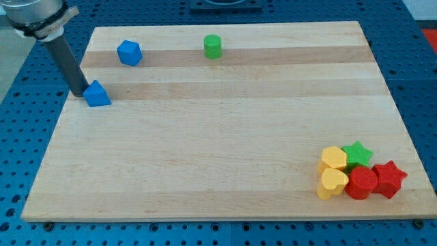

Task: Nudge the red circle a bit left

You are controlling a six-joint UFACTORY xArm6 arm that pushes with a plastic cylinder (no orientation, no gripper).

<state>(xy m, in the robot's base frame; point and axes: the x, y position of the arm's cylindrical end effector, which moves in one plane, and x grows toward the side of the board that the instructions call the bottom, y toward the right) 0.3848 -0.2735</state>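
Red circle (361,183) wedged between yellow heart (332,184) and red star (389,179) — my tip (80,93) far off, grasping nothing.

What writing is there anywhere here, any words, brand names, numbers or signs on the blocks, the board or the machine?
None: no text can be read in the camera view.
The wooden board, the red circle and the other coloured blocks are plain.
The dark rod ending in my tip, beside the blue triangle block, carries no label.
The blue perforated table shows only holes.
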